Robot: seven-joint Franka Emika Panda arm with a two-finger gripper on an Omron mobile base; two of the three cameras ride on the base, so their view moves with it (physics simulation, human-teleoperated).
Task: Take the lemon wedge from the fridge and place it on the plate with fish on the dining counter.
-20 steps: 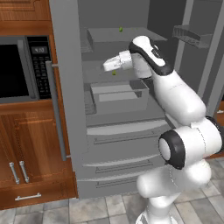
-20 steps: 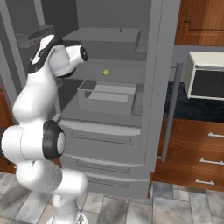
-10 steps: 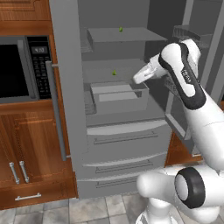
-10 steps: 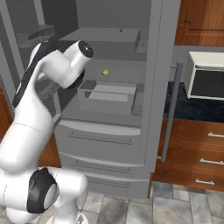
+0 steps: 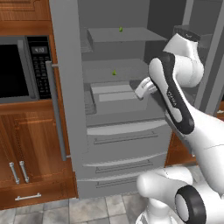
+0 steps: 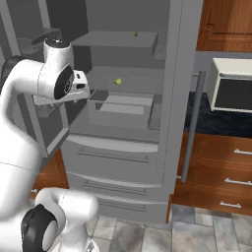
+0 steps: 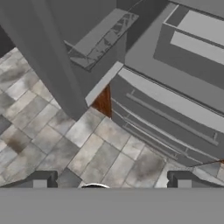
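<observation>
The fridge [image 5: 70, 109] stands open with grey shelves inside. The lemon wedge [image 5: 114, 73] [image 6: 118, 81], tiny and yellow-green, lies on the middle shelf. My gripper [image 5: 139, 92] hangs to the right of it and lower, in front of the grey box on the shelf below, well apart from the wedge. In the hand view my gripper [image 7: 111, 181] is open with nothing between its fingertips [image 7: 40, 179], and it looks down at the fridge drawers [image 7: 175, 109] and the tiled floor. The plate and the dining counter are out of view.
A small green piece [image 5: 120, 29] lies on the top shelf. A black microwave [image 5: 19, 70] sits in wooden cabinets left of the fridge. A white appliance [image 6: 231, 91] stands on the counter to the right. The open fridge door [image 6: 187, 83] flanks the arm.
The hand has drawn back from the middle shelf, moving right and down away from the wedge. The jaws stayed open and hold nothing.
</observation>
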